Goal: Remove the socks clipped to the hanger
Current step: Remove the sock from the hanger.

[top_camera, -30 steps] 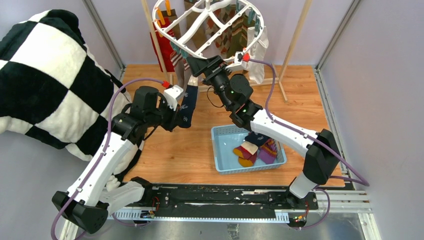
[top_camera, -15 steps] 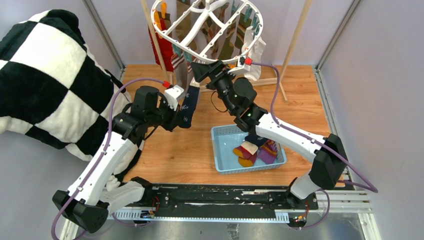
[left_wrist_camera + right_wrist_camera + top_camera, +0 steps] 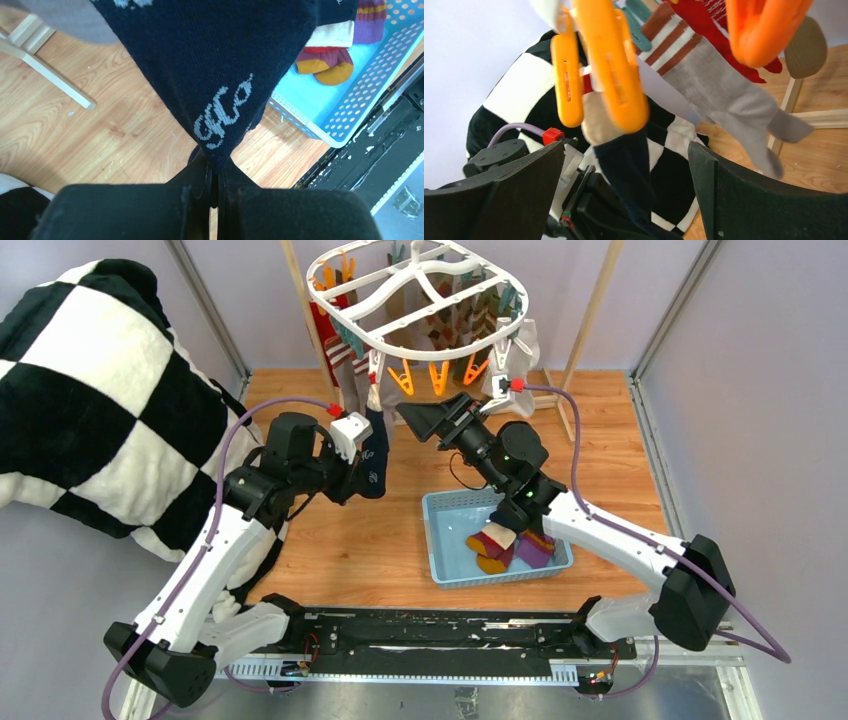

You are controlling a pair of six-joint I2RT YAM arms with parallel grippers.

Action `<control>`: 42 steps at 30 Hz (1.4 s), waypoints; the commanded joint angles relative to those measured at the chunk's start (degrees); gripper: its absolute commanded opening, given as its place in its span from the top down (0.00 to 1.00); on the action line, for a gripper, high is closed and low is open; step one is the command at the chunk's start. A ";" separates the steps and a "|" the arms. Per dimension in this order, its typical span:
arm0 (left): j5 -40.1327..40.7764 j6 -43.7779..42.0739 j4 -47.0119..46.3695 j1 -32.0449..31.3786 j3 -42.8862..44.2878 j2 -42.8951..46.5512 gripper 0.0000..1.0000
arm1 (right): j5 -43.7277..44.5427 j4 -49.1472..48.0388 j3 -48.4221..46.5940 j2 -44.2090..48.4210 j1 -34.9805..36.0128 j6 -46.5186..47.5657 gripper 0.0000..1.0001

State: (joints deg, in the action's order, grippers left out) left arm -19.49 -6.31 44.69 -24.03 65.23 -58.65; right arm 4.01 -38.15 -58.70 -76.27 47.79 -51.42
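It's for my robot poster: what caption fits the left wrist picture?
Left end effector pinching a navy sock, with a blue basket holding other socks at the right.

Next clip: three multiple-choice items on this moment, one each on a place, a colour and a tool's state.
1. The basket stands: A on a shelf; B on the table; C on a chair.
2. The sock in the left tool is: A red; B white; C navy.
3. The right tool is: A open; B shut on nothing; C shut on the sock.
Key: 1 B, wood shows round it; 2 C, dark blue knit in the wrist view; 3 A, its jaws stand far apart.
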 commanded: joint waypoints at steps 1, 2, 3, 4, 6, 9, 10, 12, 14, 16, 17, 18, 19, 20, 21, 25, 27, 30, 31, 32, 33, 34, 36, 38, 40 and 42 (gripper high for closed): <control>-1.97 -0.90 0.75 -0.49 0.95 0.39 1.00 | -1.89 -1.07 2.31 3.24 0.07 0.04 0.01; -2.37 -0.98 0.75 -0.49 0.96 0.29 1.00 | -0.52 -0.74 2.63 3.33 1.08 1.42 0.02; -2.70 -0.92 0.75 -0.49 1.07 0.23 1.00 | 0.75 -0.26 2.42 3.03 2.02 2.81 0.03; -3.14 -0.70 0.73 -0.49 1.21 0.07 1.00 | 1.30 0.00 1.92 2.35 2.79 3.74 0.03; -4.01 -0.13 0.75 -0.49 1.46 -0.25 1.00 | 0.67 -0.98 0.77 0.47 3.49 4.59 0.08; -5.44 0.37 0.82 -0.49 1.48 0.16 1.00 | 0.12 -0.99 -1.55 -2.43 3.71 5.22 0.15; -5.73 0.52 0.84 -0.49 1.52 0.41 1.00 | -0.30 -1.15 -2.25 -3.27 3.71 5.24 0.16; -6.06 0.89 0.84 -0.49 1.71 1.12 1.00 | -2.17 -1.36 -3.47 -4.79 3.71 4.92 0.19; -6.62 1.23 0.84 -0.49 1.95 1.83 1.00 | -4.58 -1.84 -3.96 -5.79 3.80 4.52 0.21; -6.90 1.57 0.86 -0.49 2.00 2.35 1.00 | -6.60 -2.22 -3.83 -6.45 3.96 4.40 0.24; -7.00 1.70 0.84 -0.49 2.01 2.44 1.00 | -7.47 -2.49 -3.60 -6.55 3.98 4.21 0.26; -7.05 1.83 0.84 -0.49 2.02 2.41 1.00 | -8.49 -3.33 -3.00 -6.58 3.99 3.98 0.28; -7.06 2.02 0.87 -0.49 2.05 2.36 1.00 | -9.54 -4.83 -2.28 -6.68 3.98 3.74 0.31; -7.05 2.08 0.88 -0.49 2.01 2.32 1.00 | -10.61 -5.86 -1.41 -6.74 4.00 3.04 0.32; -7.06 2.17 0.82 -0.49 1.93 2.27 1.00 | -11.83 -6.97 -0.89 -6.97 3.98 2.40 0.33; -6.80 2.56 1.01 -0.49 2.03 1.58 1.00 | -15.65 -10.38 1.60 -6.83 4.41 1.15 0.37; -6.92 2.53 1.02 -0.49 2.05 1.60 1.00 | -15.21 -9.53 2.50 -6.34 4.80 2.00 0.41; -6.76 2.95 1.38 -0.49 2.70 1.37 1.00 | -15.87 -9.20 2.79 -6.90 4.85 2.41 0.61; -6.60 2.96 1.88 -0.49 3.22 1.16 1.00 | -15.74 -8.83 2.87 -6.93 4.81 2.75 0.72; -6.24 3.01 2.67 -0.49 4.02 0.91 0.99 | -15.41 -8.26 2.93 -6.73 4.83 3.24 0.82; -5.53 3.17 3.59 -0.49 5.20 0.59 0.91 | -14.78 -7.57 3.01 -6.47 4.89 4.09 0.89; -4.95 3.22 4.66 -0.49 6.50 0.30 0.72 | -13.98 -6.47 3.06 -5.99 5.06 5.79 0.94; -4.14 3.25 6.15 -0.48 9.10 0.04 0.35 | -11.81 -3.08 2.22 -4.84 5.64 8.99 0.99; -3.38 3.85 6.54 -0.46 11.76 0.20 0.19 | -10.03 -0.63 1.31 -3.99 6.47 12.10 1.00; -3.03 4.48 6.55 -0.47 14.39 -0.08 0.11 | -8.52 1.23 0.38 -3.58 7.21 14.45 1.00; -2.89 5.06 6.55 -0.49 17.49 -0.79 0.08 | -7.16 2.52 -0.29 -3.54 7.92 16.31 1.00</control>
State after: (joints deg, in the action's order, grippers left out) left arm -23.44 -2.59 50.19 -24.14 76.88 -58.85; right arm -6.55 -40.34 -56.62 -81.56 53.45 -41.89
